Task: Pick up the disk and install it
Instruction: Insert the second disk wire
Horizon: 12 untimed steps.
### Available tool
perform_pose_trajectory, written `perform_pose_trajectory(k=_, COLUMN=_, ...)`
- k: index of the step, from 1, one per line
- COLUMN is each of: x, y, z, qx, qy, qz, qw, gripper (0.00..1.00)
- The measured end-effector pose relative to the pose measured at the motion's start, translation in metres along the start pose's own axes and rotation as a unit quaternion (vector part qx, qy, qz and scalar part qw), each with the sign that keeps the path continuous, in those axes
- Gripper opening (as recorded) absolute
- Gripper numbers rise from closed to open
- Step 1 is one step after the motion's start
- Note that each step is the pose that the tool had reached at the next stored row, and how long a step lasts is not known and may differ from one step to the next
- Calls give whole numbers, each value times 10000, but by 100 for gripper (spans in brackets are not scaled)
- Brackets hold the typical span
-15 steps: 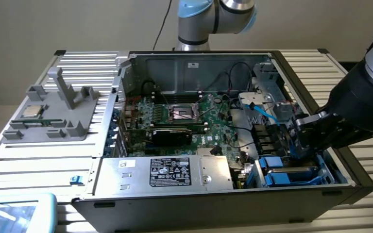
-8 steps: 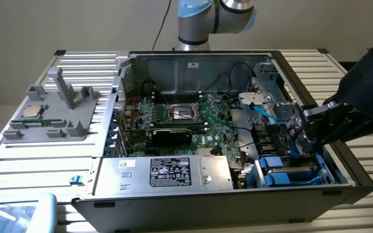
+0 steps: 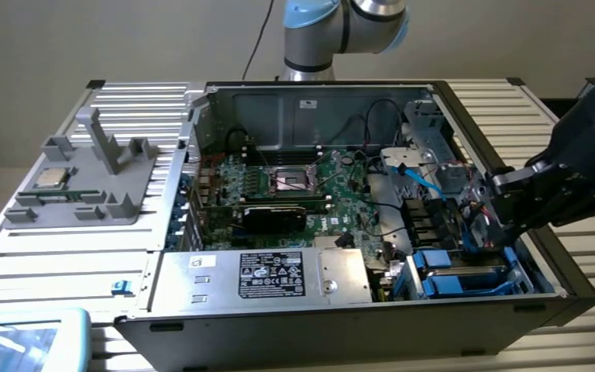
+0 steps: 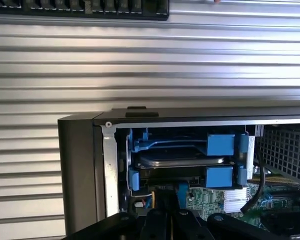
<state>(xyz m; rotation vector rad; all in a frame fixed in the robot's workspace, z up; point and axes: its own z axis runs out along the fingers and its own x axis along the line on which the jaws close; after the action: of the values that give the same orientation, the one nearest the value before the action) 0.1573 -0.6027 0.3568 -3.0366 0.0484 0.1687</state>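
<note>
Pincer point(image 3: 507, 225) is pressed together, empty as far as the pictures show, and hangs inside the open computer case point(image 3: 545, 267) at the corner bay on the exterior view's right. In the wrist view its dark fingers point(image 4: 157, 222) sit just in front of the disk point(image 4: 182, 159), apparently touching or very near the blue bracket rail point(image 4: 220, 176) along the near edge. The disk stands on edge in that bay, just below and beside the pincer in the exterior view point(image 3: 463, 271), its blue rails around it and its silver body partly hidden by them.

Risk starts at the contact. If the pincer is pushing the disk home, a push off the middle of the rail could skew the disk in its guides and jam it half seated. The plastic rail may flex or snap under a hard shove. Just beyond the pincer, blue and black cables point(image 3: 421, 182) run along the bay; a fingertip could snag one or pinch it against the frame. Farther out lies the motherboard point(image 3: 297, 190), which a slip off the rail could strike. The power supply point(image 3: 266, 275) and the bench point(image 3: 60, 256) stand well apart and seem safe.
</note>
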Motion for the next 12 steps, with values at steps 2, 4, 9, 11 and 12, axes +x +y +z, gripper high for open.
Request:
perform_pose_trajectory(k=2, x=4, y=34, z=15, qx=2, qy=2, qz=0, qw=10000, gripper=11)
perform_pose_trajectory(k=4, x=6, y=48, z=30, qx=3, qy=2, qz=-1, qw=10000, gripper=11)
perform_pose_trajectory(k=9, x=2, y=45, z=-6, qx=7, qy=2, qz=-1, qw=10000, gripper=11)
perform_pose_trajectory(k=11, x=-6, y=38, z=-76, qx=7, qy=3, qz=-1, qw=10000, gripper=11)
perform_pose_trajectory(k=12, x=-10, y=34, z=-112, qx=5, qy=5, qz=-1, qw=10000, gripper=11)
